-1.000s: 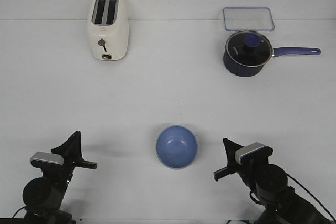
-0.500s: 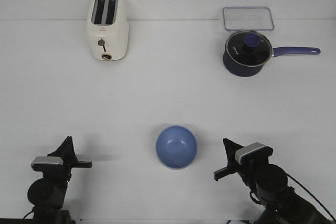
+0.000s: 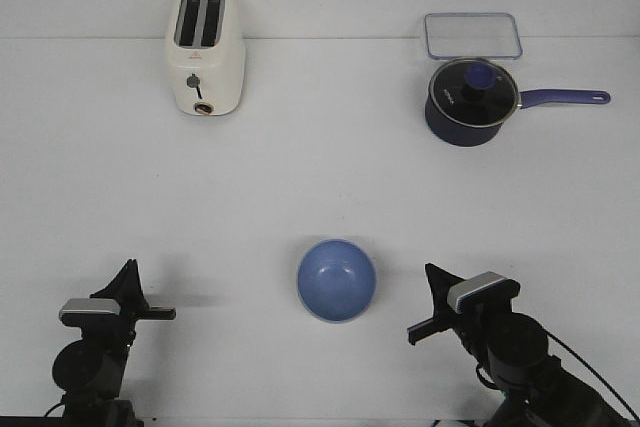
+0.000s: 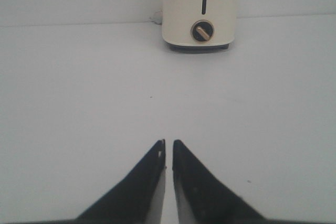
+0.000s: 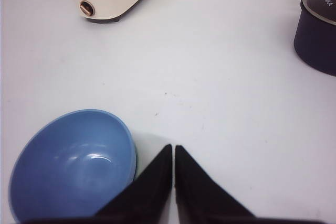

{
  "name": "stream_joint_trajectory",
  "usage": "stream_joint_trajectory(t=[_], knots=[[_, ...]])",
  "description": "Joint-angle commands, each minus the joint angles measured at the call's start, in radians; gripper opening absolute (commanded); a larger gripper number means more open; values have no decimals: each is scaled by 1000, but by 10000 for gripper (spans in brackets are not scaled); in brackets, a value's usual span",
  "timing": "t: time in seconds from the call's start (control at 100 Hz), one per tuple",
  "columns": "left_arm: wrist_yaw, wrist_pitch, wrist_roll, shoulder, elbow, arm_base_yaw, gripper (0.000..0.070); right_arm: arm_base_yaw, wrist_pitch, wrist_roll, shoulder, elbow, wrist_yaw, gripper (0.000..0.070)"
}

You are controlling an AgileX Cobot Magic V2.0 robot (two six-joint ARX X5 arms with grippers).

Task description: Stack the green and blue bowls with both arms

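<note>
Green bowl hidden under blue bowl, only a thin rim shows; toaster top cropped in left wrist view.

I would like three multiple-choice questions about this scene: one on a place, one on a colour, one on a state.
1. Where is the blue bowl?
A. Beside the toaster
B. Between the two grippers
C. On the pot

2. What colour is the toaster?
A. Cream
B. Red
C. Black

3. How is the right gripper?
A. Shut on the bowl
B. Wide open
C. Shut, holding nothing

Answers:
1. B, it sits near the front with the left gripper on one side and the right gripper on the other.
2. A, its body is cream.
3. C, the fingers meet beside the bowl with nothing between them.
</note>
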State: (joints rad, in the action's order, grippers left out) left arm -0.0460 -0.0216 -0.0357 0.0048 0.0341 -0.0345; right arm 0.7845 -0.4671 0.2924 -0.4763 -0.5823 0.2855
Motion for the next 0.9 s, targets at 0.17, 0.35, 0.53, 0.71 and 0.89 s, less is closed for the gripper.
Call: stream_joint_trajectory(t=[0.17, 0.35, 0.53, 0.71, 0.89], knots=[[5, -14, 2, -2, -20, 2, 15, -4, 0, -71, 14, -6, 11, 10], [5, -14, 2, -2, -20, 2, 15, -267, 134, -209, 103, 86, -37, 10], [5, -14, 2, -2, -20, 2, 15, -631, 384, -260, 293, 351, -234, 10], [5, -14, 2, -2, -20, 2, 15, -771, 454, -256, 433, 538, -286, 10], [5, -15, 2, -2, -20, 2, 15, -772, 384, -267, 475, 570, -286, 10]])
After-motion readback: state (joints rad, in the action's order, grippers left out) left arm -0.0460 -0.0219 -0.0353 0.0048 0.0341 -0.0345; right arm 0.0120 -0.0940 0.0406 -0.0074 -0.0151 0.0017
